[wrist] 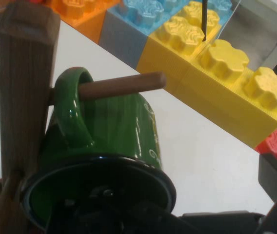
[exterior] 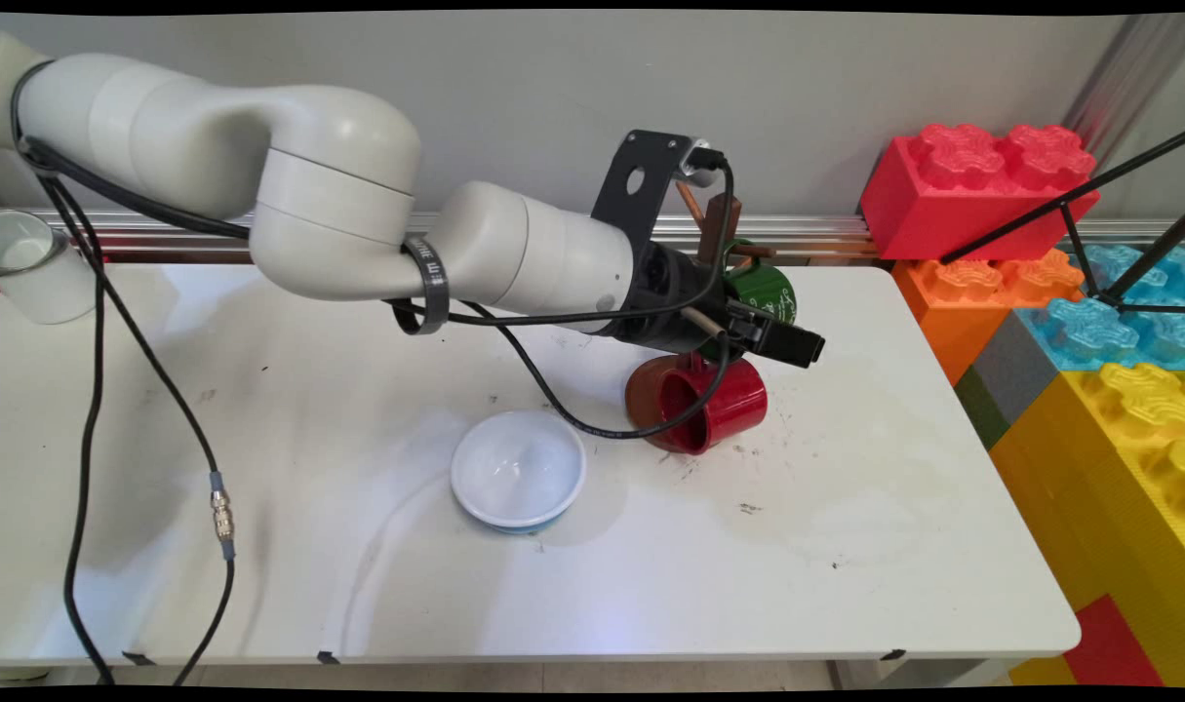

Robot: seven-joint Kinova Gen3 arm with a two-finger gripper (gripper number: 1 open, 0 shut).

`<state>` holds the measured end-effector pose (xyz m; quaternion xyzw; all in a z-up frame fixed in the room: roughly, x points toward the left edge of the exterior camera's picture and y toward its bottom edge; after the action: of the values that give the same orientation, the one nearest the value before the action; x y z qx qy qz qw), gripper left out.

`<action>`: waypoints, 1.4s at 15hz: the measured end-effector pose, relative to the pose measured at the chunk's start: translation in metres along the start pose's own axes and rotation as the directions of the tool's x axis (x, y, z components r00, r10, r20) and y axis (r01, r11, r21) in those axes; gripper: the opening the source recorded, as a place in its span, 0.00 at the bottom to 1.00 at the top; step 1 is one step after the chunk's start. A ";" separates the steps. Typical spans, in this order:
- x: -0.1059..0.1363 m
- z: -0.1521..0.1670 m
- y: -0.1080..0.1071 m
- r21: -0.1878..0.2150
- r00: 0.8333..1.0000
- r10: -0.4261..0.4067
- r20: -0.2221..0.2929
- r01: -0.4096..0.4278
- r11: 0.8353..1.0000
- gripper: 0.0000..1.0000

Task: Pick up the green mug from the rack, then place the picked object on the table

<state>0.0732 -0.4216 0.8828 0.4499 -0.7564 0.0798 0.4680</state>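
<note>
One white surface (exterior: 846, 546) carries everything, with big toy bricks (exterior: 982, 185) stacked off its 3 o'clock end. Near its middle stands a wooden rack (wrist: 24, 87). A white bowl (exterior: 519, 468) sits mid-surface, and at its 2 o'clock a red mug (exterior: 719, 405) hangs by its handle on the rack. The green mug (wrist: 124, 131) hangs by its handle on the rack's peg (wrist: 124, 85). The gripper (exterior: 797, 343) is right at the mug's rim, at 12 o'clock of the red mug; it is not yet closed on it. The mug looks glazed, so probably stiff, slick, fairly heavy and chippable; its rim wall seems the surest hold.
</note>
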 end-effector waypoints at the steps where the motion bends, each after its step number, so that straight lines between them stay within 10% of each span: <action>1: 0.000 0.000 0.000 0.001 1.000 -0.001 -0.001 0.001 1.000 1.00; 2: 0.000 -0.001 0.000 0.001 1.000 -0.001 -0.003 0.001 1.000 0.00; 21: -0.002 -0.019 -0.006 0.029 1.000 -0.021 -0.001 0.021 0.999 0.00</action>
<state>0.0901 -0.4140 0.8901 0.4647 -0.7503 0.0861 0.4623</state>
